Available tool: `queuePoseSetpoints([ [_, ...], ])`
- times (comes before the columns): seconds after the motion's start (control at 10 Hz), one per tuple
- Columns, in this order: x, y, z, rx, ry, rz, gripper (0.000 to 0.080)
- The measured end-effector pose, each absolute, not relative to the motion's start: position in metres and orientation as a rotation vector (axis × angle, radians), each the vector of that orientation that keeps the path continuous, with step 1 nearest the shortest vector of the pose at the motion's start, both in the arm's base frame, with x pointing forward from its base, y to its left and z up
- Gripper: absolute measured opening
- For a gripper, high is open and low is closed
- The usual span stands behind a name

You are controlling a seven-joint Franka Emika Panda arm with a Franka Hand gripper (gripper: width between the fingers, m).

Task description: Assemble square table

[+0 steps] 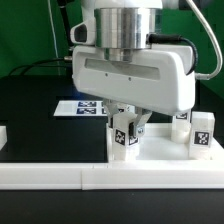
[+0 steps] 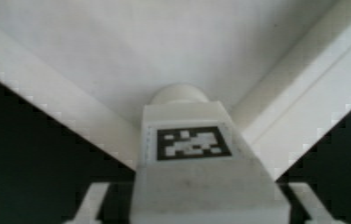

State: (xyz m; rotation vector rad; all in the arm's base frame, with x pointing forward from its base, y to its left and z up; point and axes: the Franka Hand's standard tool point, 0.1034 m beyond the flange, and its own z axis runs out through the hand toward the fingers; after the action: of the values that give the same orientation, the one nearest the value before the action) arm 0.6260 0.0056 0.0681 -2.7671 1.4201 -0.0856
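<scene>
Pincer clamping small white tagged plastic block leg, centre frame, over large flat white square panel; probably seating it; next needing twisting to screw it in.

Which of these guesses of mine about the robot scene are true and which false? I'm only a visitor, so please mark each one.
1. The gripper holds a small white tagged leg. True; the wrist view shows the leg between the fingers.
2. The table surface is bright red. False; the table is black.
3. Another tagged leg stands apart at the exterior view's right. True.
4. The marker board is held up in the air. False; it lies flat on the table behind the gripper.
5. A long low white rail runs along the front. True.
6. The held leg carries no tag. False; it bears a black-and-white tag.
</scene>
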Motion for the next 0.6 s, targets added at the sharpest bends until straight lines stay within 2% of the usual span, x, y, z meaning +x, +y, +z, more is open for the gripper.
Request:
queuePoseSetpoints([
  [0.2,0.6258,0.0049,0.0681,-2.676,1.580,-0.082,0.0289],
  [0.6,0.6248,0.0051,0.0691,-2.008,2.352,-0.003,0.0290],
])
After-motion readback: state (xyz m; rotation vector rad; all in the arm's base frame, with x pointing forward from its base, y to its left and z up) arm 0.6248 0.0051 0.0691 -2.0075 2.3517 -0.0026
